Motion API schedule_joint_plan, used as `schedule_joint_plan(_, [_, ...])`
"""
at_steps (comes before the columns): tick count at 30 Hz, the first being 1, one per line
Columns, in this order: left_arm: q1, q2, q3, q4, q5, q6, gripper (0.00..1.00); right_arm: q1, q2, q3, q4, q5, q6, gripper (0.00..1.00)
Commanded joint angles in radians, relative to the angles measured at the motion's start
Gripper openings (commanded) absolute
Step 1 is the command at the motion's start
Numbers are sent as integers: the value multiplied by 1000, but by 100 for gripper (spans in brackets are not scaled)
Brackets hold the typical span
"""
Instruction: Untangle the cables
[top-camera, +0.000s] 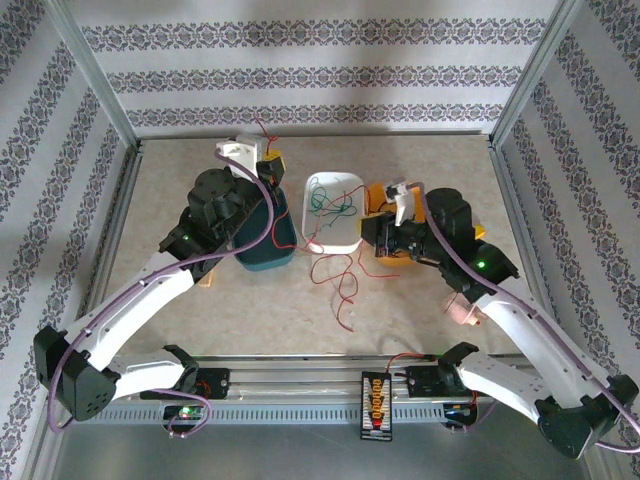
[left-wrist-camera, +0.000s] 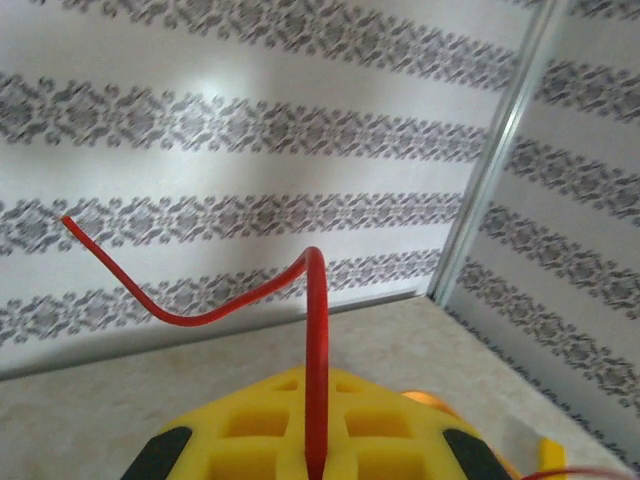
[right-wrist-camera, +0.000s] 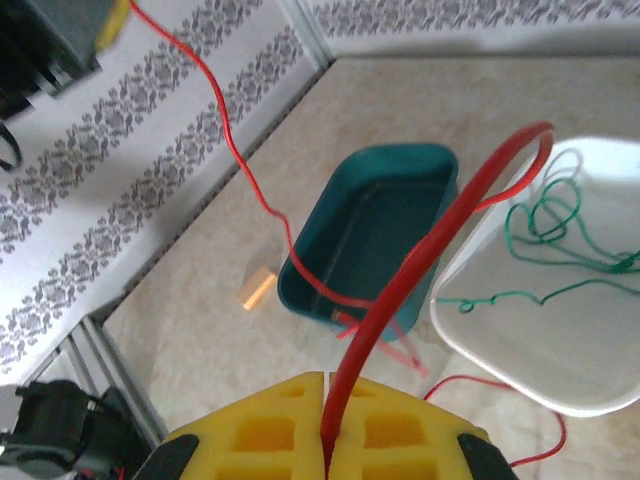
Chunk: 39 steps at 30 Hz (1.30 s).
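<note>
**A:** How did your left gripper (left-wrist-camera: 318, 445) stand at that moment?

**B:** You had it closed on a red cable (left-wrist-camera: 316, 340). The cable came up from between the yellow fingers (left-wrist-camera: 215, 450), bent to the side and ended free in the air, in front of the patterned wall.

**A:** And your right gripper (right-wrist-camera: 327, 425)?

**B:** You had this one closed too, with the jaws meeting on the other red cable (right-wrist-camera: 430, 250). This cable rose in a high arc toward the edge of the white tray (right-wrist-camera: 560, 375).

**A:** Where were the rest of the cables?

**B:** A green cable (right-wrist-camera: 545, 225) lay in loose loops inside the white tray. In the top view, thin red loops (top-camera: 342, 285) lay on the table (top-camera: 430, 320) just in front of the tray, between your two arms. The red cable from your left gripper hung down and reached the teal bin (right-wrist-camera: 375, 225). The bin stood just beside the tray, on its left. A small tan block (right-wrist-camera: 256, 288) lay on the table near the bin.
</note>
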Motion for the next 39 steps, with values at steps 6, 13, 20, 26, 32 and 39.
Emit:
schedule_joint_plan(6, [80,-50,5,61,-23,2,0,-13,-68,20,34,34,14,0])
schedule_joint_plan(13, [127,-22,49,72,8,58,0,-13,-85,9,33,34,20,0])
schedule_joint_plan(20, [192,98,20,83,12,57,0,0,-72,6,33,11,34,0])
schedule_joint_plan(26, [198,188,-85,146,58,-34,0,11,-76,4,20,14,31,0])
schedule_joint_plan(32, [199,284,-141,160,60,-131,0,17,-63,10,14,7,31,0])
schedule_joint_plan(39, [199,405,-152,114,-37,-211,14,26,-55,13,6,16,21,0])
